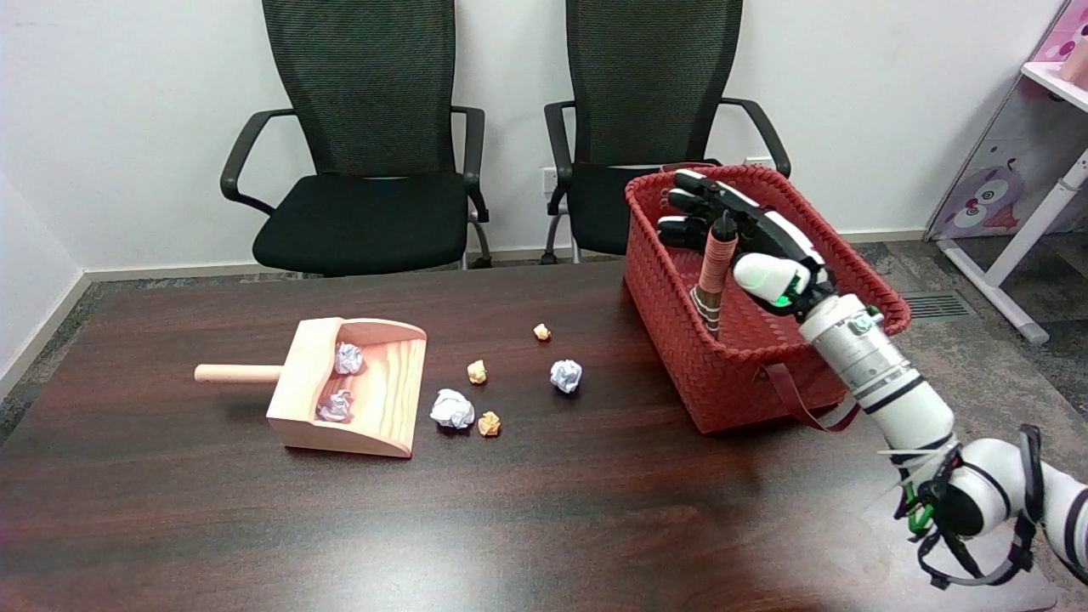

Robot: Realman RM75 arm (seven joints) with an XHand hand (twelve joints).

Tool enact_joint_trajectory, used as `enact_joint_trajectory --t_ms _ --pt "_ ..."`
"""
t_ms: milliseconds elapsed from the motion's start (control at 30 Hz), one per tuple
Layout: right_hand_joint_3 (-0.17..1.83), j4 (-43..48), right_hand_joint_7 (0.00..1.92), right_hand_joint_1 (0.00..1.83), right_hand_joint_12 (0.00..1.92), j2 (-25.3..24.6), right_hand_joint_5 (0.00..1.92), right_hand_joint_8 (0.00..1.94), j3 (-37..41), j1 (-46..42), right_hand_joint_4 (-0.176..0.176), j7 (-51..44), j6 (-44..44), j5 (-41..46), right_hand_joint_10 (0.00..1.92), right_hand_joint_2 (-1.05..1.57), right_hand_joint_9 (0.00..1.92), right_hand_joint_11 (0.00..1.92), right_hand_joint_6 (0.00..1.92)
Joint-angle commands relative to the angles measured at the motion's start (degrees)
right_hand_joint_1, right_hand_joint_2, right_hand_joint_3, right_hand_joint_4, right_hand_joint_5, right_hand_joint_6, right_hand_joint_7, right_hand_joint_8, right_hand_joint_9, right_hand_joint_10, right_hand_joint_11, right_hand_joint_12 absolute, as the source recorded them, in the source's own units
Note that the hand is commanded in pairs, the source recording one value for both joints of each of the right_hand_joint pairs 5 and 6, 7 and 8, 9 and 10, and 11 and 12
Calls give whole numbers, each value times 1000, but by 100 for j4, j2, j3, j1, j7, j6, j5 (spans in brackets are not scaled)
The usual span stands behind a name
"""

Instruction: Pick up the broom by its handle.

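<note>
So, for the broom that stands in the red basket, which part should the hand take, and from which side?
Probably the pinkish upper handle of the broom, just below its dark tip. It stands nearly upright above the red basket, whose walls hide the lower part. Coming from above and from the robot's right looks best, where the right hand already is, fingers wrapping sideways around the shaft.

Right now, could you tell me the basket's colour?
The basket is red, woven; head view.

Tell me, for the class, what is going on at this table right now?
The right robot hand reaches into the red basket, its fingers beside the broom handle that stands up in it; it does not grip it yet. On the table lie a wooden dustpan holding two paper balls, and more paper balls beside it.
</note>
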Motion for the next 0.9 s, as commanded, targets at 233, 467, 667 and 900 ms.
enact_joint_trajectory --t_ms 233,467,667,900 --pt "620 386 360 869 541 -352 360 360 -717 950 -44 28 143 -278 555 -77 555 541 360" --pt "589 386 905 902 726 -359 905 905 -717 913 -73 28 62 -227 771 95 771 726 905" --pt "707 395 1158 920 1111 -369 1158 1158 -698 904 79 28 37 -76 1163 219 1163 1111 1158" --pt "828 486 1553 881 1397 -369 1553 1553 -717 878 176 28 -86 153 1555 368 1555 1397 1553"
